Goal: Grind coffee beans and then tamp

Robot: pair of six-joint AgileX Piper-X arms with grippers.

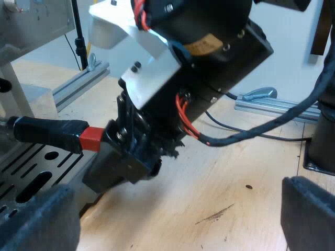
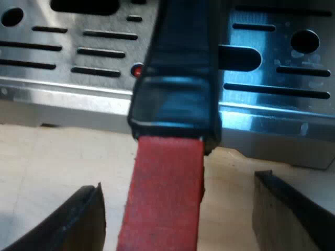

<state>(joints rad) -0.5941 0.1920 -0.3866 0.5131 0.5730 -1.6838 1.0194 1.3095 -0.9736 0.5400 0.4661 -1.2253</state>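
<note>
The holder's dark handle point(image 1: 49, 132) juts out over the machine's slotted drip tray point(image 1: 29, 175) and ends in red point(image 1: 90, 139). The right arm's gripper point(image 1: 131, 157) is at that red end. In the right wrist view the handle point(image 2: 178, 68) and its red end point(image 2: 165, 193) run between my right gripper's point(image 2: 178, 219) fingers point(image 2: 78, 219), which stand wide apart with a gap on each side. My left gripper point(image 1: 172, 222) hangs open over the wooden table with nothing between its pads point(image 1: 36, 219).
The steel drip tray point(image 2: 272, 120) lies just beyond the red end, its edge above the wooden tabletop point(image 1: 225, 183). Aluminium rails point(image 1: 78, 83) lie on the table farther off. A rounded black base point(image 1: 320, 151) stands at the right of the left wrist view.
</note>
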